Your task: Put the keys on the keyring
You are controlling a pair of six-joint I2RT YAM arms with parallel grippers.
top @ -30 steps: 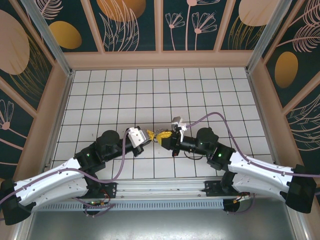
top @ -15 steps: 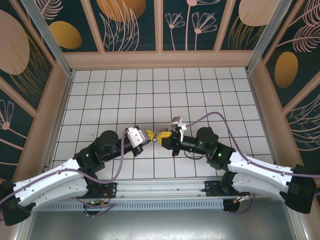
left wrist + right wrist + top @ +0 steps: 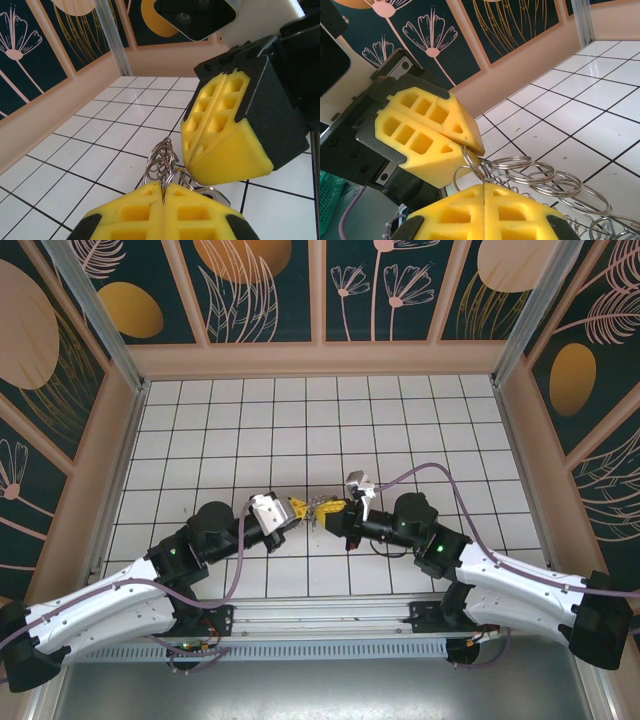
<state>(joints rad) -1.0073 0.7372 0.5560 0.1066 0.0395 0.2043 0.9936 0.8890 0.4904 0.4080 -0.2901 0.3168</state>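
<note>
L gripper: closed, pinching a wire loop of the keyring right at its tip seam.
R gripper: closed, tip-to-tip w/ L; seems to pinch the same loop bundle.
Keyring pos: strung btwn both tips, mid-bench, near edge side. Loose loops trail low, contact w/ bench unclear.
Keys: can't pick out, too small or hidden.
Risk 1: thin wire, narrow hold. Any pull apart could slip it, and the bundle drops.
Risk 2: tips nearly touching. A small misalign means they collide and the loops tangle.
</note>
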